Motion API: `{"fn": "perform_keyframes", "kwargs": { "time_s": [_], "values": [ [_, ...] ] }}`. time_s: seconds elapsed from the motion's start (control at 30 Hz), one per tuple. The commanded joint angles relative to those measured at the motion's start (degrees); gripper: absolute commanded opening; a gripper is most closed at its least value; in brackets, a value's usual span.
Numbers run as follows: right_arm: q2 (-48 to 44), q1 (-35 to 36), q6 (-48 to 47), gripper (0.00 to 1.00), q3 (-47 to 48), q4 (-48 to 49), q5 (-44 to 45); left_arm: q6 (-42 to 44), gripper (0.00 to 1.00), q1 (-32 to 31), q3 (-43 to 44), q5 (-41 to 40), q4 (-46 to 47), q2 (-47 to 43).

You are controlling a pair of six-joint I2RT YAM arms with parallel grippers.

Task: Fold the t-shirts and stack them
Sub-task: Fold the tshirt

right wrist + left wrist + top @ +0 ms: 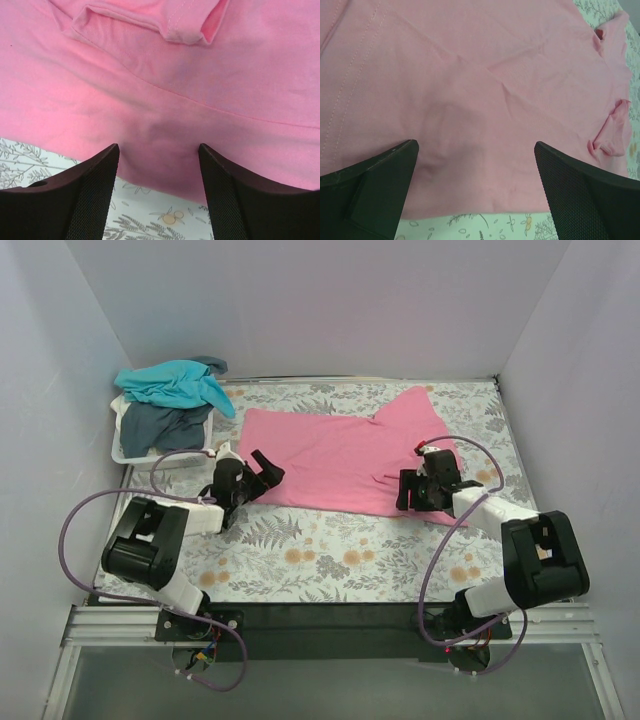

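The pink t-shirt (340, 455) lies spread across the middle of the floral table. My left gripper (265, 472) is open at the shirt's left near edge; its fingers (375, 185) straddle the hem over the pink cloth (480, 100). My right gripper (408, 490) is open at the shirt's right near edge, its fingers (90, 190) pressing on the pink fabric (160, 75) near a folded sleeve. The teal t-shirt (175, 382) and the dark slate t-shirt (160, 427) lie in the white basket.
The white basket (128, 452) stands at the back left against the left wall. Grey walls close in the table on the left, back and right. The floral tablecloth (330, 550) shows between the shirt and the arm bases.
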Motion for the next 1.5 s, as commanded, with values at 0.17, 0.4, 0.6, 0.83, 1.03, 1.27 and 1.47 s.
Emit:
{"fn": "perform_keyframes", "kwargs": {
  "time_s": [0.17,0.4,0.6,0.83,1.03,1.27,1.47],
  "values": [
    [-6.92,-1.53,2.37,0.59,-6.09,-9.60,-4.28,-2.77,0.96,-1.64,-10.01,0.15,-10.56,-5.67],
    [-14.66,-1.62,1.58,0.59,1.46,-11.45,-1.74,-2.33,0.96,-3.39,-9.41,0.59,-10.82,-13.22],
    [-11.95,-1.53,-0.53,0.56,8.06,-9.35,2.05,-1.19,0.96,-4.45,-5.98,-0.37,-11.88,-15.44],
    [-3.08,-1.53,-0.79,0.47,9.03,-4.69,2.05,-0.05,0.96,-5.33,-5.36,-1.17,-11.96,-15.08],
    [0.36,-1.62,-1.23,0.43,9.82,-3.45,3.63,0.66,0.96,-5.24,-5.63,-3.71,-13.37,-16.40],
    [1.85,-2.14,-1.76,0.42,9.30,-2.57,5.21,1.01,0.97,-5.24,-5.89,-3.71,-14.07,-17.10],
    [3.61,-2.94,-2.11,0.38,8.68,-0.73,4.60,1.27,0.97,-5.24,-5.63,-3.80,-14.60,-17.72]
  ]
}}
